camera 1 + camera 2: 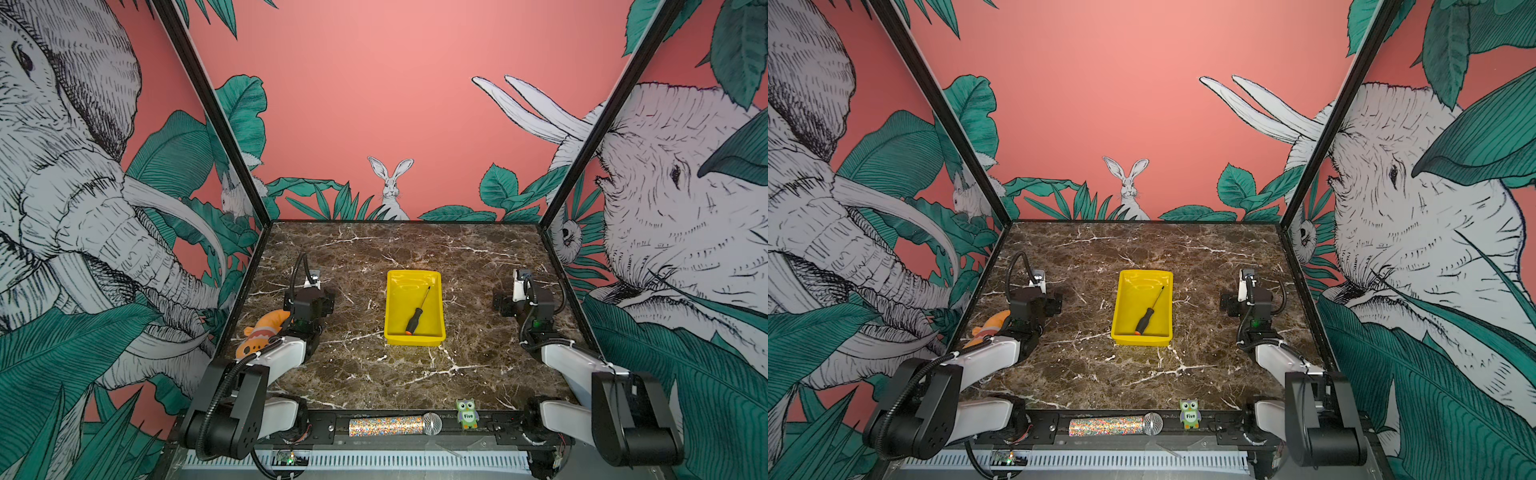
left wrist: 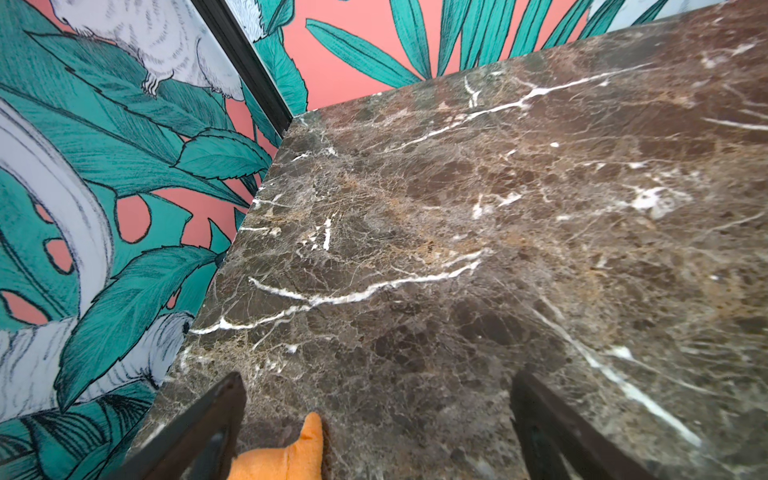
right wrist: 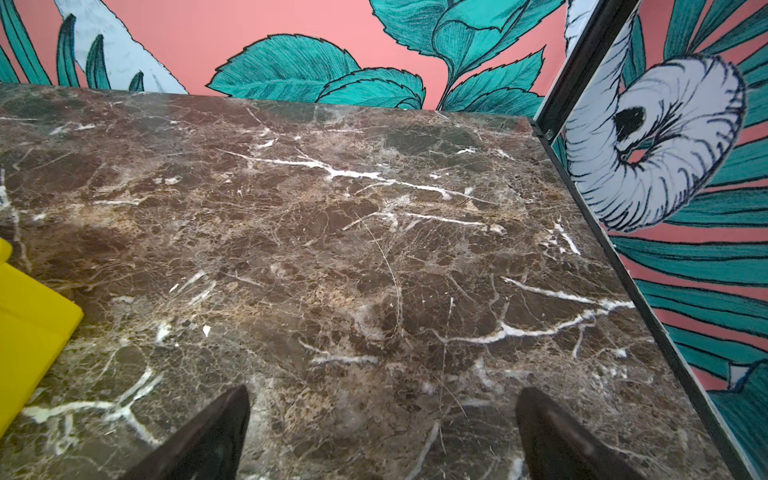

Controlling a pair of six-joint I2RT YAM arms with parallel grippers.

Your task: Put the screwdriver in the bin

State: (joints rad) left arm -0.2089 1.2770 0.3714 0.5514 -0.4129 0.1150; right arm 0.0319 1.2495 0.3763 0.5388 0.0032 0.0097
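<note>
The screwdriver (image 1: 417, 312) (image 1: 1148, 311), with a black handle, orange end cap and thin dark shaft, lies slantwise inside the yellow bin (image 1: 414, 341) (image 1: 1141, 341) at the table's middle. Its handle rests near the bin's front wall. My left gripper (image 2: 376, 382) (image 1: 311, 296) hovers low over bare marble left of the bin, open and empty. My right gripper (image 3: 382, 395) (image 1: 519, 297) hovers to the right of the bin, also open and empty. A corner of the bin (image 3: 29, 324) shows in the right wrist view.
An orange plush toy (image 1: 264, 332) (image 2: 291, 457) lies by the left wall, under my left arm, its tip just behind the left fingers. A glittery microphone (image 1: 395, 424) and a small owl figure (image 1: 467, 413) sit on the front rail. Printed walls enclose three sides.
</note>
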